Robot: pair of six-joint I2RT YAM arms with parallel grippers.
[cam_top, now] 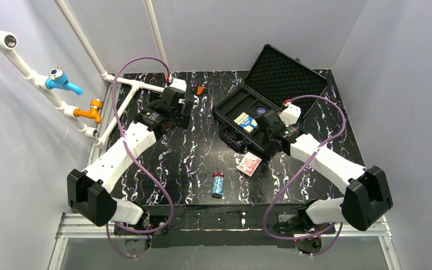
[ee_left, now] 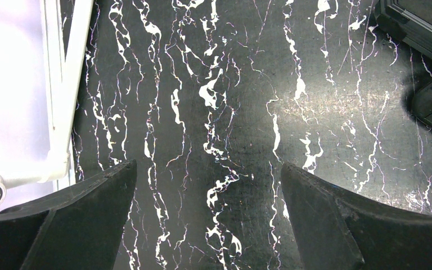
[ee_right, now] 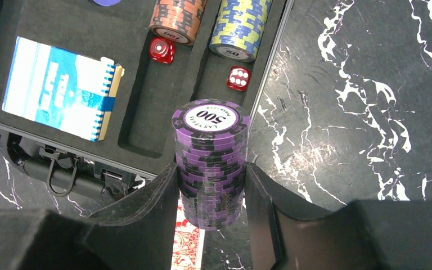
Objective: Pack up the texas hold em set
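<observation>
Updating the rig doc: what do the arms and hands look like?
The left arm and right arm have white link shells, boxy black joints and a purple cable each. The left hand and right hand have two matte black wedge fingers. No markings visible.

The table (ee_left: 219, 84) is showing black, streaked with white marble veins. The purple chip stack (ee_right: 211, 163) is wearing dark edge stripes and a white face. The orange chip stack (ee_right: 177, 19) and the blue-and-yellow chip stack (ee_right: 241, 28) are showing striped rims too. The red dice (ee_right: 238, 78) are displaying white pips. One card deck (ee_right: 62, 90) is showing blue and white, the other deck (cam_top: 250, 164) a red pattern. The case (cam_top: 284, 73) is showing black throughout, foam included.
</observation>
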